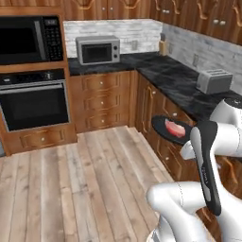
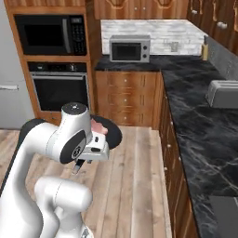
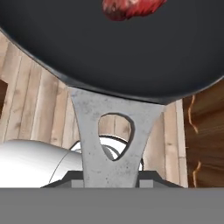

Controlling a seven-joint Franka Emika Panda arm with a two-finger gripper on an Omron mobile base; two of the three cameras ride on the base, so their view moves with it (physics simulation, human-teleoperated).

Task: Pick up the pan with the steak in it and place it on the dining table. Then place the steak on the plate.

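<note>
**Pan in transit, table not yet reached**

The claw (image 3: 109, 183) was clenched on the grey handle (image 3: 111, 131) of the pan (image 3: 113, 48), which projected straight ahead of it, lifted clear above the wood floor (image 1: 71, 179). The steak (image 1: 174, 128) lay inside the pan, near its middle. Judged: pickup done; carrying to the dining table, setting down and moving the steak to the plate all remained
</note>
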